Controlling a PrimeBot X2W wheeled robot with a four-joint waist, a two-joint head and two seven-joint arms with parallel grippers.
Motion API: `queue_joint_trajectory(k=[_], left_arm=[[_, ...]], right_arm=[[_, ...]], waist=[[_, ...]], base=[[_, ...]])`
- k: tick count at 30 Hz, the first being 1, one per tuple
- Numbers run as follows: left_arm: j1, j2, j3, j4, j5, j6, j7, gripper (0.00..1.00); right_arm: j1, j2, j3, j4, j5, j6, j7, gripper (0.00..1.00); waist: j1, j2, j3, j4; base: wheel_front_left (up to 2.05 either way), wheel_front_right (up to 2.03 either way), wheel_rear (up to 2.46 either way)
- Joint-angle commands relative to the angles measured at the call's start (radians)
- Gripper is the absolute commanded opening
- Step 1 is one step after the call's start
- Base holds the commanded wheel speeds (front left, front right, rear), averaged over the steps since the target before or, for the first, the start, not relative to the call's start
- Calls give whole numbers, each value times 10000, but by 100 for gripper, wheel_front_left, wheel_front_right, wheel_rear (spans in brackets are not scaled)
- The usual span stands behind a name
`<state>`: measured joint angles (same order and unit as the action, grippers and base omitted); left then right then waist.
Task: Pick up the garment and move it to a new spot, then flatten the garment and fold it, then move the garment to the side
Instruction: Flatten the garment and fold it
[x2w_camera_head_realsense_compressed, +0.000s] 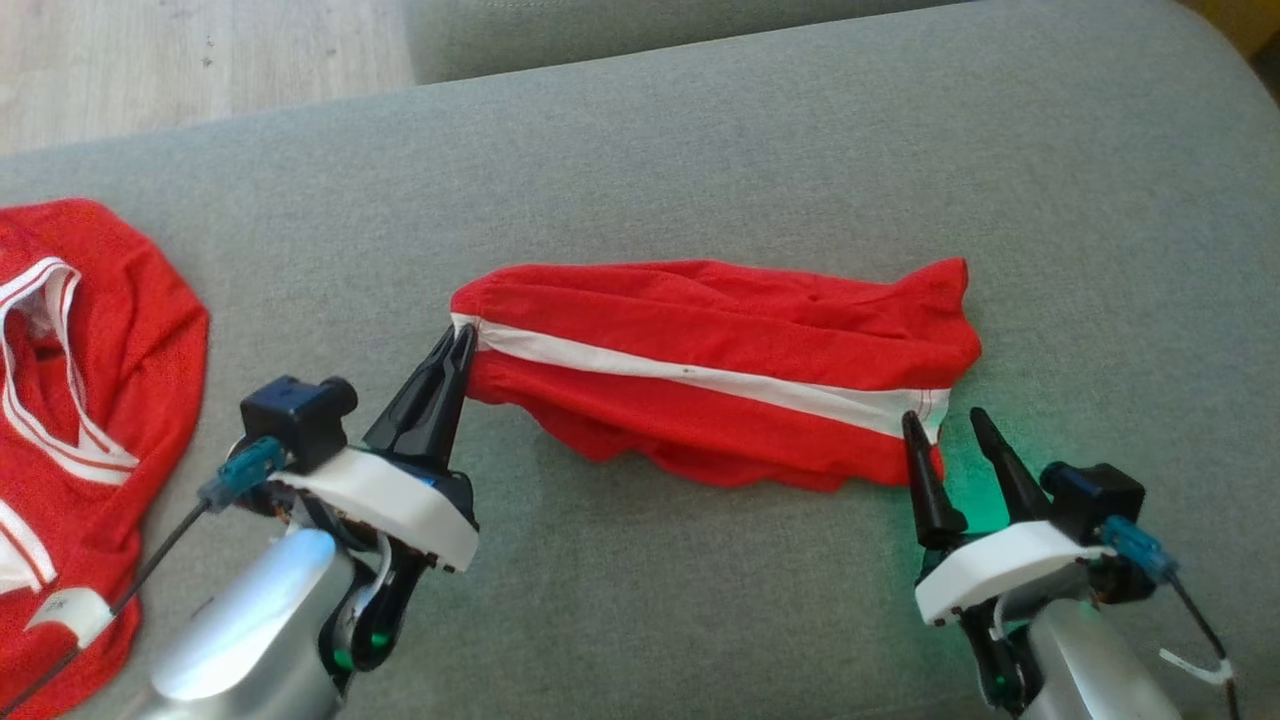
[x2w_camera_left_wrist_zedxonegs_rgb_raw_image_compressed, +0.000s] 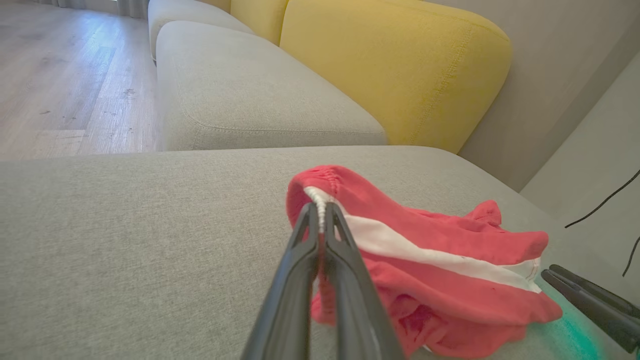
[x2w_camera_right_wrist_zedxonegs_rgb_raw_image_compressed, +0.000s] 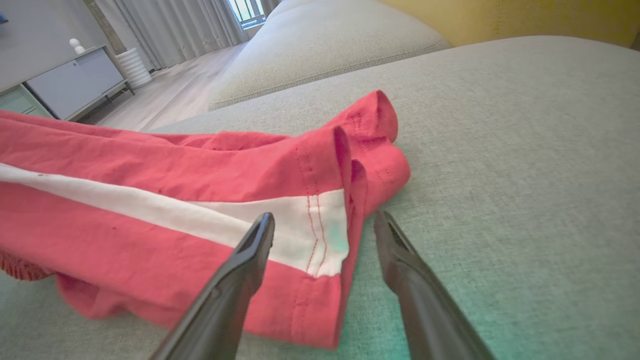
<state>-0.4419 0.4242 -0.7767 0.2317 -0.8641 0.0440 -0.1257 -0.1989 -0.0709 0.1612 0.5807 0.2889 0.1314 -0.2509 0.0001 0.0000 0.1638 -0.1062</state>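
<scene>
Left jaws: the left gripper (x2w_camera_head_realsense_compressed: 462, 335) has them pressed together, clamped on the gathered white-striped end of the garment (x2w_camera_head_realsense_compressed: 720, 350).
Right jaws: the right gripper (x2w_camera_head_realsense_compressed: 945, 420) holds them apart. One finger is over the white stripe and the other over bare cushion, with the stitched hem edge between them.
Garment: red with one white stripe, rumpled, lying stretched from one gripper to the other.
Under it: the grey sofa cushion (x2w_camera_head_realsense_compressed: 700, 150).
In the way: loose red folds bunch below the stripe, just beside the left jaws.
Outward of the left jaws: a second red garment (x2w_camera_head_realsense_compressed: 90, 400), well apart.
Beyond the fingertips: a yellow back cushion (x2w_camera_left_wrist_zedxonegs_rgb_raw_image_compressed: 395, 65) and the wooden floor (x2w_camera_head_realsense_compressed: 150, 60).
</scene>
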Motion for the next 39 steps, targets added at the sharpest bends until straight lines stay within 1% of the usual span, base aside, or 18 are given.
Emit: queue_joint_trajectory(k=[1, 8, 15, 21, 28, 30, 31, 39], left_arm=[[-215, 344, 433, -288, -24, 40, -79, 0], [-207, 287, 340, -255, -29, 14, -75, 0], [-243, 229, 241, -184, -25, -37, -58, 0], [-298, 206, 185, -139, -14, -67, -52, 0], [-313, 133, 99, -68, -21, -93, -51, 0], [-330, 130, 86, -60, -19, -94, -45, 0], [-339, 130, 83, -59, -18, -91, -47, 0], [-403, 152, 68, -78, -7, -58, -49, 0]], right_arm=[[-319, 64, 288, -208, -67, -7, -109, 100], [-580, 11, 707, -345, -217, -7, -109, 100], [-762, -13, 539, -327, -461, -7, -109, 100], [-867, 43, 131, -296, -793, -7, -109, 100], [-721, 133, 94, 167, -891, -7, -109, 99], [-728, 152, 15, 284, -871, -7, -109, 92], [-741, 161, -20, 320, -877, -7, -109, 90], [-903, 196, -40, 718, -778, -7, -109, 45]], waist=[[-1, 0, 2, 18], [-1, 0, 19, 156], [-1, 0, 12, 257], [-1, 0, 42, 360], [-1, 0, 58, 448], [-1, 0, 85, 455], [-1, 0, 100, 458], [-1, 0, 214, 473]], base=[[0, 0, 0], [0, 0, 0], [0, 0, 0], [0, 0, 0], [0, 0, 0], [0, 0, 0], [0, 0, 0], [0, 0, 0]])
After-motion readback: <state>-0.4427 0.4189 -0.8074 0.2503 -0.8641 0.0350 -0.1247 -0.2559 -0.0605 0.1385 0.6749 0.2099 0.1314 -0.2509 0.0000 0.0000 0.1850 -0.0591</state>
